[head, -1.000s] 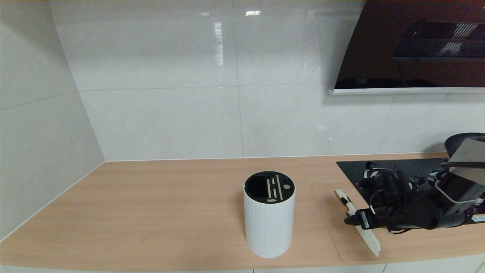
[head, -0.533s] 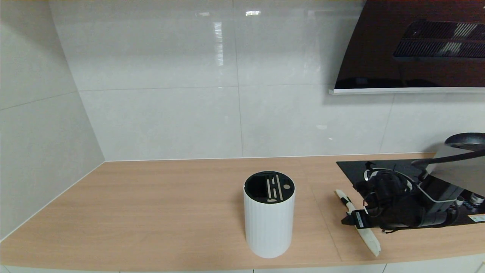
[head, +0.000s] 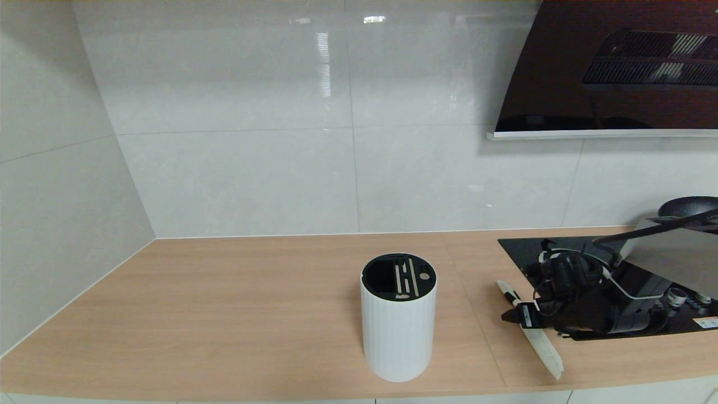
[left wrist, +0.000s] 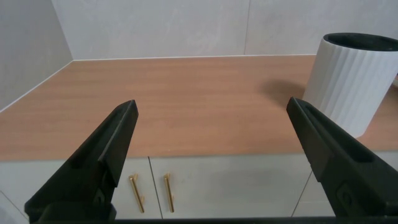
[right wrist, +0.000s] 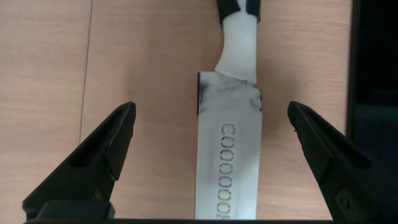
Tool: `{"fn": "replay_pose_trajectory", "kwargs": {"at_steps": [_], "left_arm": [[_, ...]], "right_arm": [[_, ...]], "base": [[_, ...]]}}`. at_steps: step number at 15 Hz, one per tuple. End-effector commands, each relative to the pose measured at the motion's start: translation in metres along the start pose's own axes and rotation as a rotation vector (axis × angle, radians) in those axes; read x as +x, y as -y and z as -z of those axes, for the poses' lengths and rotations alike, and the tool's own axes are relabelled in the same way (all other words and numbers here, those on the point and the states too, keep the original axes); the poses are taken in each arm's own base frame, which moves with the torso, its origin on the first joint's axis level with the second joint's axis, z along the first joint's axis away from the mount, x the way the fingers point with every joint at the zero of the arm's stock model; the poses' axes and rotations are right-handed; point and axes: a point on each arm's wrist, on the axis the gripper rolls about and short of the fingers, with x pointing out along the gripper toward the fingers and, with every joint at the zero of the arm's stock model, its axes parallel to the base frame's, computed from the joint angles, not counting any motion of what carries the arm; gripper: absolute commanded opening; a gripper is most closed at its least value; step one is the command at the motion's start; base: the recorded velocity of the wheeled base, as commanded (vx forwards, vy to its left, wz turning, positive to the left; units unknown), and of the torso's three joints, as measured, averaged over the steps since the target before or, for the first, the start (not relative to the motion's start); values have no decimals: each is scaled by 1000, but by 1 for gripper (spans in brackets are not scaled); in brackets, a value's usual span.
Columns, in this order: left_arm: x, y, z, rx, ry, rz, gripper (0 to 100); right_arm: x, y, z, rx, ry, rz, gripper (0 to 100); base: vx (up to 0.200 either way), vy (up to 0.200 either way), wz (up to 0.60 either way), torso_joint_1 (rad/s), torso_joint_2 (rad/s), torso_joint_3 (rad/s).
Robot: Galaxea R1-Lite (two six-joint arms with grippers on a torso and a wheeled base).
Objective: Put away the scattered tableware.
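Observation:
A white ceramic knife (head: pixel 532 331) with a white and black handle lies flat on the wooden counter, to the right of a white ribbed cylindrical holder (head: pixel 398 331) with a black slotted top. My right gripper (head: pixel 513 316) hangs low over the knife, near where the blade meets the handle. In the right wrist view the knife (right wrist: pixel 229 130) lies between the open fingers (right wrist: pixel 99 158), which straddle it without touching it. My left gripper (left wrist: pixel 214 155) is open, off the counter's front edge, with the holder (left wrist: pixel 351 78) ahead of it.
A black glass cooktop (head: pixel 589 252) lies right behind the knife, with a dark pan (head: pixel 687 206) at its far right. A range hood (head: pixel 611 73) hangs on the tiled wall above. Bare wooden counter (head: pixel 224 308) stretches left of the holder. Cabinet doors with gold handles (left wrist: pixel 151 193) are below the front edge.
My right arm has lowered and shifted slightly left and toward the wall, bringing the gripper down closer over the knife. The knife and the holder have not moved.

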Motion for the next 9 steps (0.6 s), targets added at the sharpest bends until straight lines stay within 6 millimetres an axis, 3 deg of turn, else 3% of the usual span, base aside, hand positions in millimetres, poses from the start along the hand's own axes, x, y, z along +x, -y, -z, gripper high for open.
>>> {"fn": "replay_pose_trajectory", "kwargs": {"at_steps": [1, 9], "left_arm": [[0, 0, 0, 0, 0, -1, 100], [0, 0, 0, 0, 0, -1, 100]], "right_arm": [[5, 2, 0, 5, 0, 5, 100], [12, 6, 2, 10, -5, 61, 100]], "base": [[0, 0, 0, 0, 0, 0], [0, 0, 0, 0, 0, 0]]}}
